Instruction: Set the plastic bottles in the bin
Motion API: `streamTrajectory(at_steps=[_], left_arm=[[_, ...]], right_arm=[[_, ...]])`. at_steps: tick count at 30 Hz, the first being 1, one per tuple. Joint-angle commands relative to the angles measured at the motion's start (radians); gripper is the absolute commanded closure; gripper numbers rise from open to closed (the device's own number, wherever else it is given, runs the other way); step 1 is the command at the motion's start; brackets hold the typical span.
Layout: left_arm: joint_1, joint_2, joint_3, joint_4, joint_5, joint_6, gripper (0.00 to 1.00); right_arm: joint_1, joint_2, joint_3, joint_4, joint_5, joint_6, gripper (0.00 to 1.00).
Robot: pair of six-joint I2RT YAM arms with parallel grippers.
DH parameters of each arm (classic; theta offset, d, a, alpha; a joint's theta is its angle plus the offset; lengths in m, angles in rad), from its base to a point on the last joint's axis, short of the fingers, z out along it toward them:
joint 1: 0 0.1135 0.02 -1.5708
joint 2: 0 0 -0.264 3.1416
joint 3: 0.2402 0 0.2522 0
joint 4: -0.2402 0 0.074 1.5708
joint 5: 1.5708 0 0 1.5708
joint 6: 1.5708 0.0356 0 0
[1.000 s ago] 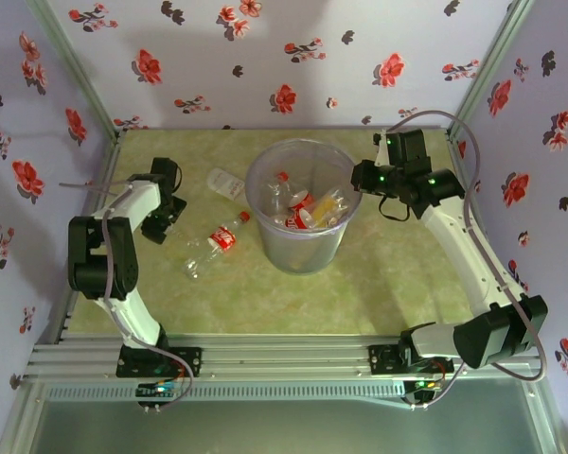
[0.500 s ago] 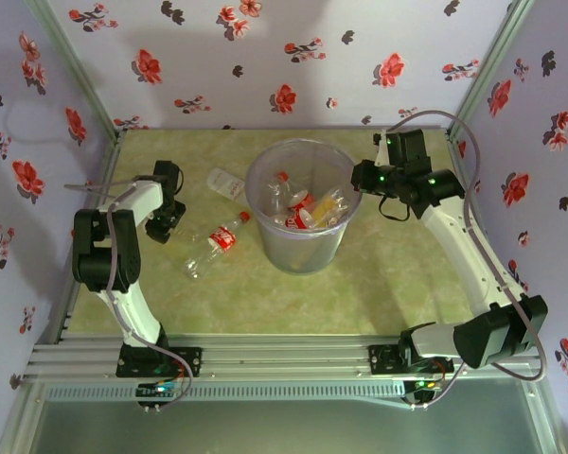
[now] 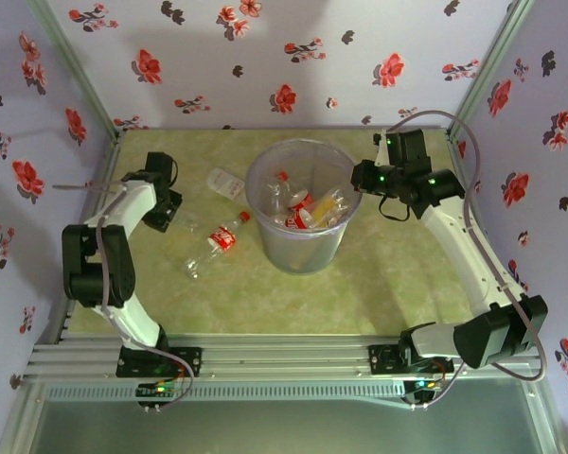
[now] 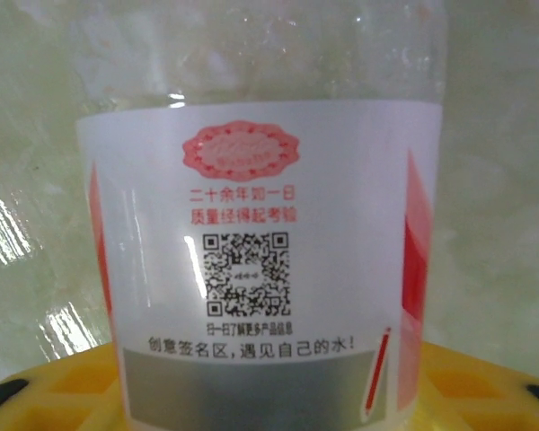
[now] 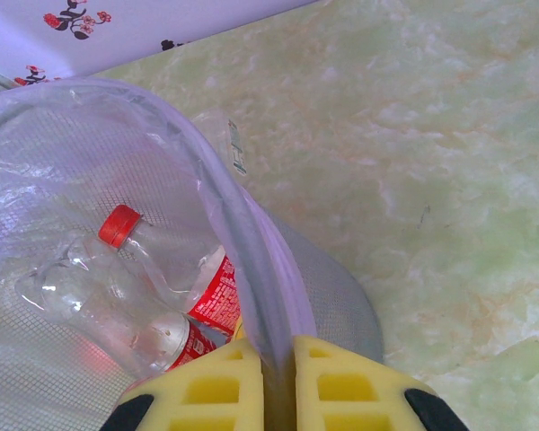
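- Overhead: two bottles (image 3: 218,243) are lying on the tabletop (image 3: 388,274) beside the bin (image 3: 298,253).
- Left wrist: left tool (image 4: 269,400) is gripping a labelled bottle (image 4: 251,269); lift it clear over the rim.
- Right wrist: right tool (image 5: 278,377) is pinching the bin rim.

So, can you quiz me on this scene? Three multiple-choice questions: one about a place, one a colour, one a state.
1. The red-capped clear plastic bottle on the green marbled table is: A on the left arm's side of the large round translucent grey-lilac plastic bin; B on the right arm's side; C behind it.
2. The pads on the right end effector are: A blue; B yellow; C white.
3. The right end effector is: A open above the table; B holding a bottle; C shut on the bin's rim.
Answers: A, per the overhead view; B, per the wrist view; C, the rim is pinched between the pads.
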Motion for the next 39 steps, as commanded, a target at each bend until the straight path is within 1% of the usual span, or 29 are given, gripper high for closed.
streamTrajectory(at_steps=[1, 4, 8, 10, 13, 15, 18, 20, 23, 27, 29, 33, 37, 39], left_arm=[[0.001, -0.104, 0.05, -0.027, 0.004, 0.049, 0.6], [-0.02, -0.182, 0.085, -0.037, 0.005, 0.08, 0.6], [-0.08, -0.276, 0.159, -0.034, 0.004, 0.141, 0.61], [-0.127, -0.309, 0.206, -0.021, 0.002, 0.187, 0.63], [-0.206, -0.334, 0.292, -0.03, -0.003, 0.234, 0.64], [-0.27, -0.343, 0.336, -0.01, -0.002, 0.285, 0.64], [-0.382, -0.353, 0.384, 0.06, -0.002, 0.389, 0.67], [-0.451, -0.355, 0.413, 0.107, -0.001, 0.463, 0.68], [-0.531, -0.351, 0.453, 0.149, 0.002, 0.528, 0.71], [-0.632, -0.329, 0.473, 0.225, 0.002, 0.671, 0.72], [-0.669, -0.308, 0.474, 0.247, 0.017, 0.749, 0.73], [-0.731, -0.26, 0.465, 0.272, 0.105, 0.922, 0.72], [-0.766, -0.227, 0.455, 0.28, 0.159, 1.05, 0.72], [-0.781, -0.206, 0.453, 0.276, 0.164, 1.1, 0.72]], right_arm=[[0.01, 0.02, -0.026, -0.071, -0.006, 0.005, 1.0], [0.01, 0.02, -0.024, -0.075, -0.002, 0.005, 1.0], [0.012, 0.013, -0.028, -0.076, 0.003, 0.007, 1.0], [0.013, 0.005, -0.034, -0.071, 0.005, 0.011, 1.0], [0.013, 0.005, -0.037, -0.071, 0.008, 0.017, 1.0], [0.016, 0.004, -0.036, -0.07, 0.009, 0.019, 1.0], [0.021, 0.005, -0.035, -0.07, 0.011, 0.021, 1.0], [0.024, 0.002, -0.032, -0.071, 0.014, 0.023, 1.0], [0.028, 0.002, -0.03, -0.071, 0.018, 0.024, 1.0], [0.033, 0.005, -0.029, -0.07, 0.018, 0.025, 1.0], [0.036, 0.006, -0.03, -0.07, 0.019, 0.026, 1.0], [0.041, 0.007, -0.03, -0.069, 0.02, 0.026, 1.0], [0.04, 0.006, -0.029, -0.073, 0.024, 0.025, 1.0], [0.039, 0.006, -0.029, -0.073, 0.023, 0.023, 1.0]])
